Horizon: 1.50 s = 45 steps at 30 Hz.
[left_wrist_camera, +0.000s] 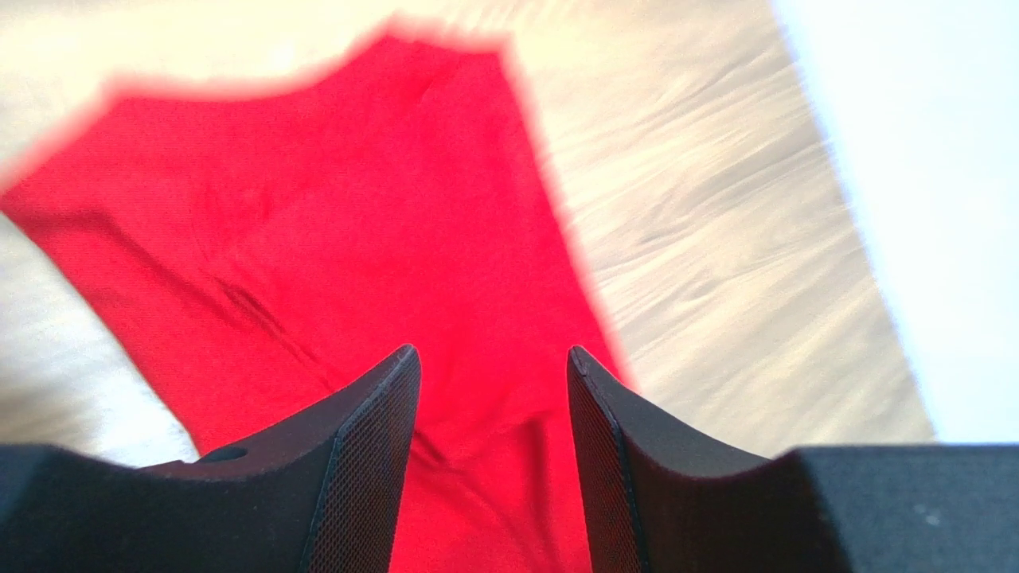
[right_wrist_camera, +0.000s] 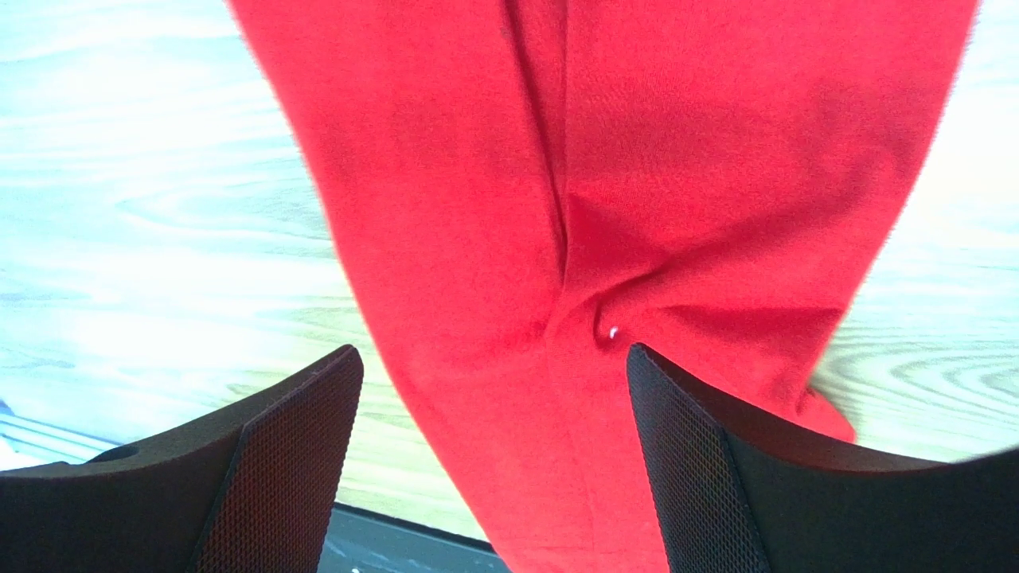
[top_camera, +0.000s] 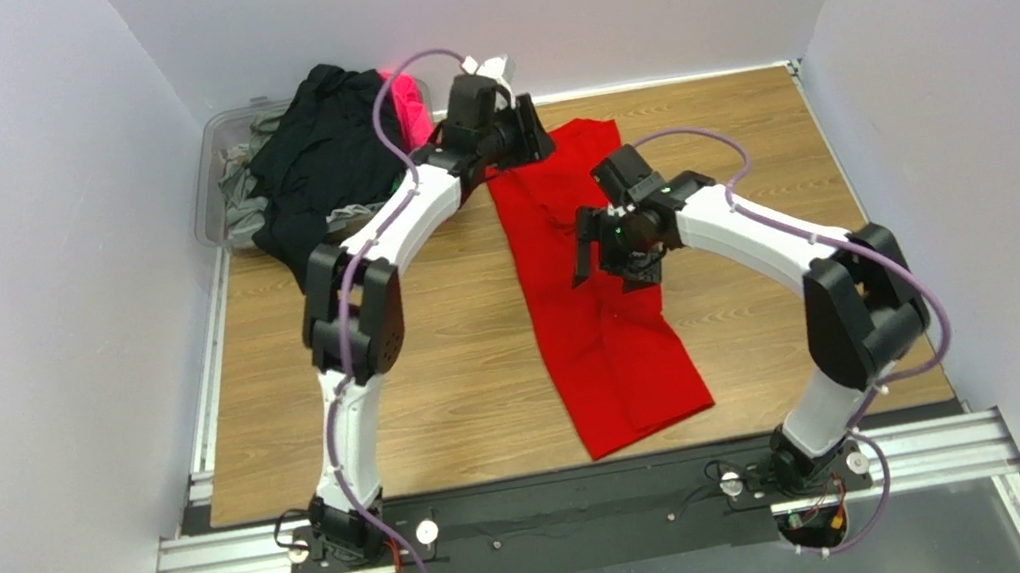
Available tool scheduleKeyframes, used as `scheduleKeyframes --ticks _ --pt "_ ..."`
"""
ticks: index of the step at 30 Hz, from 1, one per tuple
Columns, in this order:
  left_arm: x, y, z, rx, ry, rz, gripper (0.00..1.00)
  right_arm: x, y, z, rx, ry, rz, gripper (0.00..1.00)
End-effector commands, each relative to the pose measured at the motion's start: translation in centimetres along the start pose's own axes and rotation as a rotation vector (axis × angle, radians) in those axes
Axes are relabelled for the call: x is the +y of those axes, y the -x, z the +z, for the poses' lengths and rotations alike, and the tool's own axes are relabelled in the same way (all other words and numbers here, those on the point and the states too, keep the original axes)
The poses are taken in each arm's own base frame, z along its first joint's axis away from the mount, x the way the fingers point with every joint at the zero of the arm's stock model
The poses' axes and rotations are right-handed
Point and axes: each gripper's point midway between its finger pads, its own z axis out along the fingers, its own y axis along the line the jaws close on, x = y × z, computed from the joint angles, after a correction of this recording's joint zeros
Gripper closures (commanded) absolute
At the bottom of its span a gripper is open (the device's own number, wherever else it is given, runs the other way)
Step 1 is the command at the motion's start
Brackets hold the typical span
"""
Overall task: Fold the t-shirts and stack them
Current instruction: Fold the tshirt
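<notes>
Top external view has the red t-shirt (top_camera: 614, 332) lying on the wooden table (top_camera: 381, 397) as a long, narrow band, folded lengthwise. It runs from the far middle of the table toward the near edge and slants slightly to the right as it comes nearer. A lengthwise crease shows down its middle in the right wrist view. The left gripper (left_wrist_camera: 493, 358) is over the far end of the band. Its jaws are parted by a moderate gap with only red cloth behind them and nothing pinched between; that view is blurred, so I cannot tell whether the fingertips touch the fabric. The right gripper (right_wrist_camera: 490, 355) hangs over the middle stretch of the shirt, jaws spread wide, straddling the crease and gripping nothing. At the far left corner sits a clear plastic bin (top_camera: 207, 165) heaped with other shirts: a black one (top_camera: 321, 148) spilling over its rim onto the table, a hot pink one (top_camera: 411, 107) beside it, and grey cloth (top_camera: 241, 190) at the left.
</notes>
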Motion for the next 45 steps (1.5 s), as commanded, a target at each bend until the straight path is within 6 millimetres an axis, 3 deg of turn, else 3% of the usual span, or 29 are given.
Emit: scheduleKeyframes --ticks 1,2,3,4,7,9,10,11,12,13,18,19,26,27,31,38,45 --pt "-4.4 4.3 -5.1 -0.130 -0.010 0.082 0.43 -1.4 0.0 -1.4 -0.064 -0.040 -0.035 0.12" --pt "-4.1 3.1 -5.5 -0.109 0.006 0.083 0.43 -1.6 -0.2 -1.5 -0.064 -0.043 -0.038 0.12" --pt "-5.8 3.4 -7.2 -0.129 -0.010 0.098 0.43 -2.0 -0.7 -1.6 -0.060 -0.048 -0.036 0.12" --pt "-5.9 3.0 -7.8 -0.133 0.007 0.099 0.43 -2.7 -1.5 -1.4 -0.046 -0.062 -0.037 0.12" --pt "-7.0 -0.4 -9.9 -0.099 0.029 0.120 0.43 -3.6 -2.7 -1.7 -0.038 -0.069 -0.031 0.12" --pt "-7.4 -3.7 -11.4 -0.063 0.056 0.122 0.43 -5.3 -3.8 -1.4 -0.032 -0.114 -0.032 0.12" --pt "-7.7 -5.0 -11.9 -0.049 0.058 0.118 0.43 -5.2 -3.7 -1.6 -0.038 -0.109 -0.033 0.12" --pt "-6.7 -7.9 -12.2 0.002 0.084 0.117 0.43 -5.8 -4.3 -1.4 -0.027 -0.123 -0.034 0.12" --pt "-7.2 -8.3 -13.3 -0.011 0.087 0.097 0.43 -6.1 -4.5 -1.4 -0.024 -0.127 -0.035 0.12" --pt "-8.2 -10.2 -13.8 0.015 0.072 0.105 0.43 -6.3 -4.8 -1.4 -0.019 -0.130 -0.035 0.12" --pt "-8.1 -17.8 -17.1 0.098 0.095 0.050 0.43 -8.2 -6.4 -1.2 -0.003 -0.168 -0.034 0.12" --pt "-9.1 -19.4 -17.7 0.115 0.077 0.021 0.43 -8.7 -6.6 -1.4 -0.013 -0.181 -0.035 0.12" --pt "-10.1 -26.6 -20.6 0.215 0.022 -0.063 0.43 -11.9 -8.8 -2.0 0.015 -0.238 0.002 0.12" --pt "-11.2 -27.8 -21.0 0.242 -0.012 -0.064 0.43 -11.9 -8.8 -2.3 0.009 -0.236 0.014 0.12" --pt "-12.7 -31.1 -21.8 0.318 -0.042 -0.035 0.43 -12.1 -9.2 -3.3 0.012 -0.243 0.031 0.12" --pt "-12.9 -35.6 -23.2 0.423 -0.020 -0.077 0.43 -13.2 -12.8 -2.8 0.122 -0.266 0.119 0.17" --pt "-12.3 -37.6 -24.2 0.468 -0.032 -0.145 0.44 -13.5 -14.0 -3.6 0.104 -0.244 0.178 0.21"
